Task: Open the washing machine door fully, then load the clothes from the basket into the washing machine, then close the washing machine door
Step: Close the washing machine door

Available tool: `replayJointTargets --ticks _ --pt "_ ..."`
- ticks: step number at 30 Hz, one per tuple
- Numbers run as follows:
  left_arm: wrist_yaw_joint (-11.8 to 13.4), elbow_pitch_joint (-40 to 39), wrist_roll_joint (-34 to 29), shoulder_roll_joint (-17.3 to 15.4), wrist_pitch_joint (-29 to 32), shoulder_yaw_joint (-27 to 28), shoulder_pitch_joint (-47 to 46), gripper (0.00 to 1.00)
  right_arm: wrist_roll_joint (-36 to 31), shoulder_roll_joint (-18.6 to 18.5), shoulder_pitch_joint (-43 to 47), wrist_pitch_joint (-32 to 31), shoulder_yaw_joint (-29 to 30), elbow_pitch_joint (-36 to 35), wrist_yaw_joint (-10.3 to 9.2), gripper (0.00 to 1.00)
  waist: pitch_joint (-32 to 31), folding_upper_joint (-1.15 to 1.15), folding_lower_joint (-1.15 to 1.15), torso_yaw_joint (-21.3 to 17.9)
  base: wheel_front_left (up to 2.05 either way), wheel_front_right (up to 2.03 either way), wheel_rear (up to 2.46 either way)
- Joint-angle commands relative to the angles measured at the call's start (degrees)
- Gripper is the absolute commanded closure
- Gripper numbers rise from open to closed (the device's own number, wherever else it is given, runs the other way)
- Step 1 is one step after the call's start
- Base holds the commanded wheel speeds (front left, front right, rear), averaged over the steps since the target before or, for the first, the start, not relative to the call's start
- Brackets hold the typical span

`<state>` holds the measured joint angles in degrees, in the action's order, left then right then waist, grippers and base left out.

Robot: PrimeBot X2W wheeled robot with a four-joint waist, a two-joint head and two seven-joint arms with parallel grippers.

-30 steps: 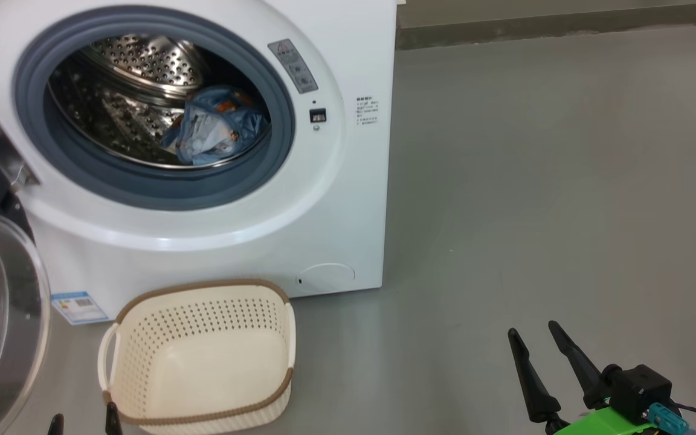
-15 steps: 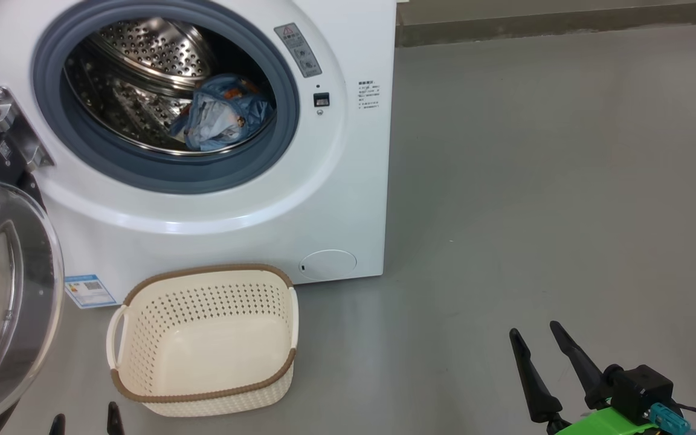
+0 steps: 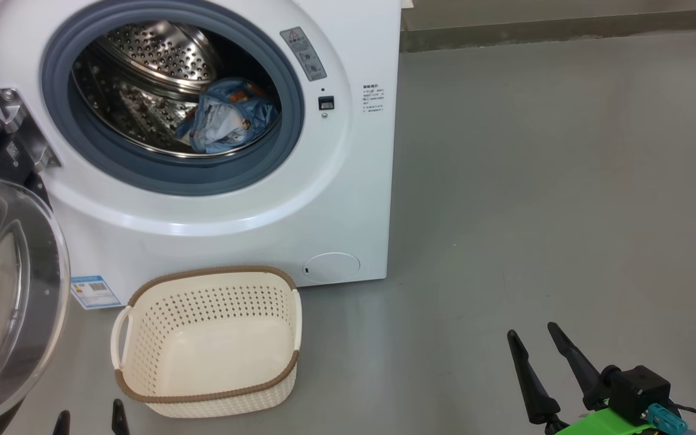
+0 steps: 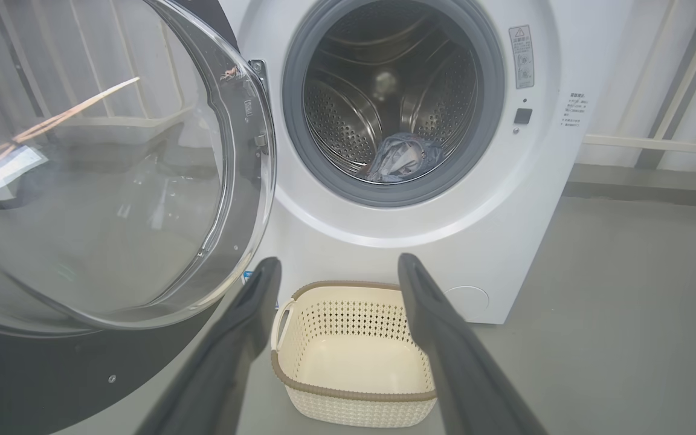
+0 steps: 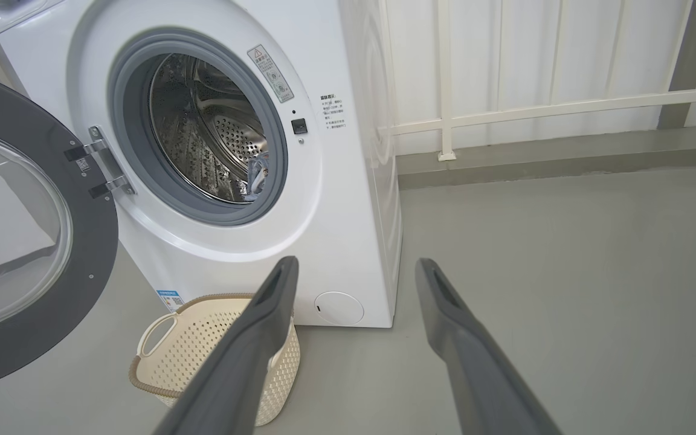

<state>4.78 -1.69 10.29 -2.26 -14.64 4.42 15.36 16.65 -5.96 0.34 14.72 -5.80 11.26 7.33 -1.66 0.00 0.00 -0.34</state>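
The white washing machine (image 3: 348,199) stands with its round door (image 3: 3,302) swung wide open to the left, glass bowl facing out. A bundle of light-blue clothes (image 3: 227,118) with orange print lies inside the steel drum (image 3: 142,78). The cream basket (image 3: 209,341) sits empty on the floor before the machine. My left gripper (image 3: 89,418) is open, its tips just showing at the bottom edge near the basket. Far right of the basket, my right gripper (image 3: 535,341) hangs open with nothing between its fingers. In the left wrist view the door (image 4: 100,169), clothes (image 4: 402,158) and basket (image 4: 354,356) all show.
Grey floor (image 3: 553,199) spreads to the right of the machine. A white railing (image 5: 541,109) and wall run behind it. A small blue label (image 3: 95,291) sits low on the machine front beside the door.
The whole head view has shifted slightly right, so the camera moved. Door, clothes and basket keep their places; both grippers stay open and hold still.
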Motion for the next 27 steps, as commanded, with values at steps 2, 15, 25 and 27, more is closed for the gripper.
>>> replayJointTargets --ticks 2,15,25,27 --pt "0.21 -1.73 -0.53 -0.62 -0.36 1.63 -1.34 0.00 0.16 -0.70 -0.20 0.28 -1.63 -1.08 0.16 0.00 -0.04 0.00 0.00 0.17 0.00 0.00 0.00" --pt "0.83 -1.64 -0.31 -0.62 -0.36 1.77 -0.97 0.00 0.16 -0.85 0.73 0.28 -1.14 -0.90 0.16 0.00 -0.81 0.00 0.00 3.00 0.00 0.00 0.00" --pt "1.50 -1.07 0.14 -0.62 -0.36 2.21 0.42 0.00 0.44 -0.59 1.75 0.28 -1.55 -0.66 0.16 0.00 -1.56 0.00 0.00 11.53 0.00 0.00 0.00" --pt "1.56 -0.95 0.09 -0.62 -0.36 2.19 0.62 0.00 0.43 -0.45 1.98 0.28 -1.50 -0.68 0.16 0.00 -1.68 0.00 0.00 13.34 0.00 0.00 0.00"
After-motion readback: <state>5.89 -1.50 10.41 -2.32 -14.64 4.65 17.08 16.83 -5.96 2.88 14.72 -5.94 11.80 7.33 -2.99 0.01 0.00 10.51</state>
